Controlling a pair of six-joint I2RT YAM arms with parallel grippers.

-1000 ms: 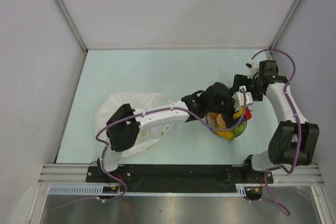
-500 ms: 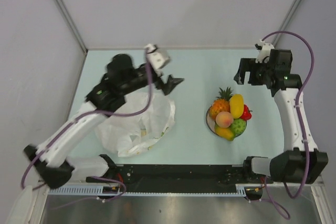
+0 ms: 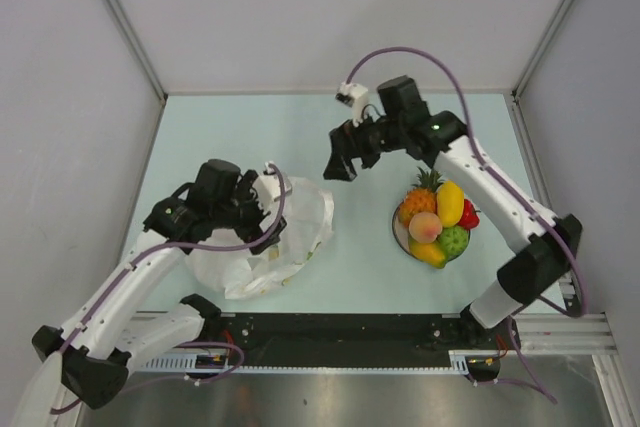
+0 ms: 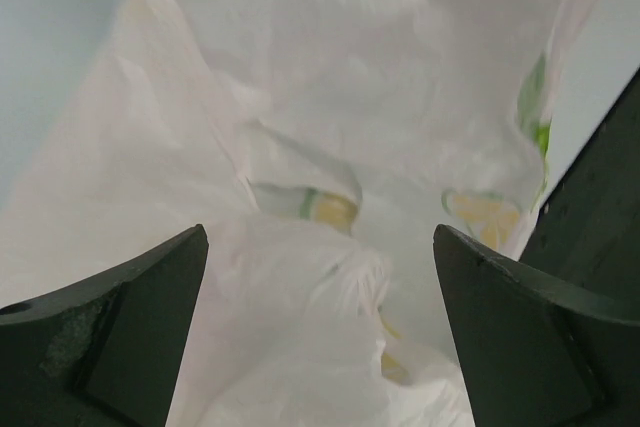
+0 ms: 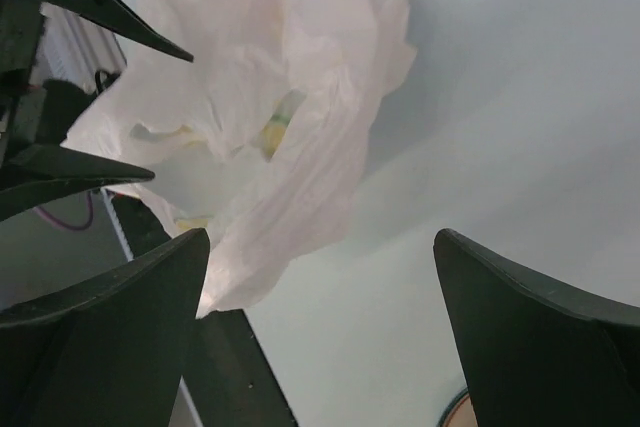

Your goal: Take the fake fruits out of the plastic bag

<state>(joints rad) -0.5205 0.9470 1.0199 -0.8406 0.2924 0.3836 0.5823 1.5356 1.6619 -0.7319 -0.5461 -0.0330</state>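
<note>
Fruits [image 3: 436, 219], glossy plastic: piled on a plate [image 3: 398, 234] at the bench's [image 3: 360, 127] right. Bag [image 3: 300, 222], crinkled translucent white: laid at the left. Left pincer [image 4: 320, 235]: spread wide over the bag, nothing gripped. Right pincer [image 3: 340, 164]: spread wide, held between bag and plate, nothing gripped.

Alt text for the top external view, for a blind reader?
Two robot arms lean over a pale table. The left gripper hangs open above a crumpled white plastic bag; the right gripper, also open, is just beyond it. A plate at right holds the fake fruits.
</note>
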